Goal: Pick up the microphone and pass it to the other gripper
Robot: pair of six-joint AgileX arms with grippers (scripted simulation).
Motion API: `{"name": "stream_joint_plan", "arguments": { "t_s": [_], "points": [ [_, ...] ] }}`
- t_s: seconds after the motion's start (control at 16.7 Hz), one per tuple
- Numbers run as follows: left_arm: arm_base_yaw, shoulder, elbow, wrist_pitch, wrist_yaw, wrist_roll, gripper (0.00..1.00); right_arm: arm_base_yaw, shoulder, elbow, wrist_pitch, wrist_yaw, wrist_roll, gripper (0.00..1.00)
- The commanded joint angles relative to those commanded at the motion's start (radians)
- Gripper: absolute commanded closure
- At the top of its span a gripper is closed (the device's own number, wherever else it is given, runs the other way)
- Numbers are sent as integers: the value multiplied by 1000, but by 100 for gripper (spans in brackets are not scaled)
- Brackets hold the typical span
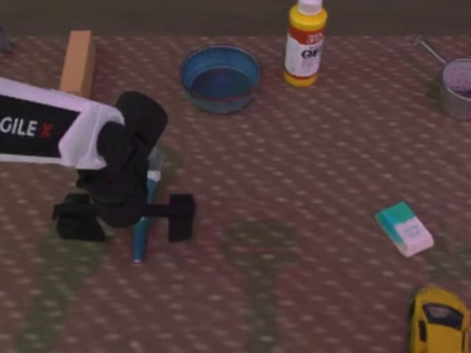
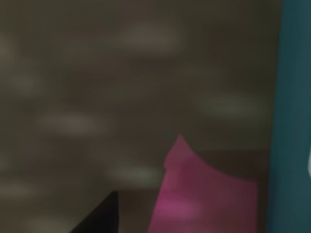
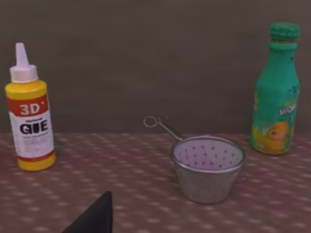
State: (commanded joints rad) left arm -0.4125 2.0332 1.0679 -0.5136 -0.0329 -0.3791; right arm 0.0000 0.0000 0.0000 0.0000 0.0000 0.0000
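Observation:
The microphone (image 1: pixel 139 243) lies on the patterned cloth at the left. Its teal handle points toward the table's front edge, and its grey head shows just right of my left arm. My left gripper (image 1: pixel 129 215) hangs low over it, open, with one black finger on each side of the handle. In the left wrist view the teal handle (image 2: pixel 291 121) fills one edge, close up, beside one black fingertip (image 2: pixel 104 216). My right gripper (image 3: pixel 138 218) is outside the top view. Its wrist view shows one black fingertip (image 3: pixel 99 213) set off to the side, with nothing held.
A blue bowl (image 1: pixel 220 78), a yellow glue bottle (image 1: pixel 305 45) and a wooden block (image 1: pixel 78 62) stand along the back. A metal strainer (image 1: pixel 458 88) is at the right edge. A teal-and-white box (image 1: pixel 404 229) and a yellow toy car (image 1: pixel 438 320) lie front right. A green bottle (image 3: pixel 277 92) stands by the strainer.

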Motion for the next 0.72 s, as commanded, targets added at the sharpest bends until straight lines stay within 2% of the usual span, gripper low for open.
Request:
{"name": "stream_joint_plan", "arguments": {
  "t_s": [0.3,0.72],
  "points": [
    [0,9,-5,11,0,0,0,0,0,0,0,0,0,0],
    [0,9,-5,11,0,0,53,0,0,0,0,0,0,0]
  ]
}}
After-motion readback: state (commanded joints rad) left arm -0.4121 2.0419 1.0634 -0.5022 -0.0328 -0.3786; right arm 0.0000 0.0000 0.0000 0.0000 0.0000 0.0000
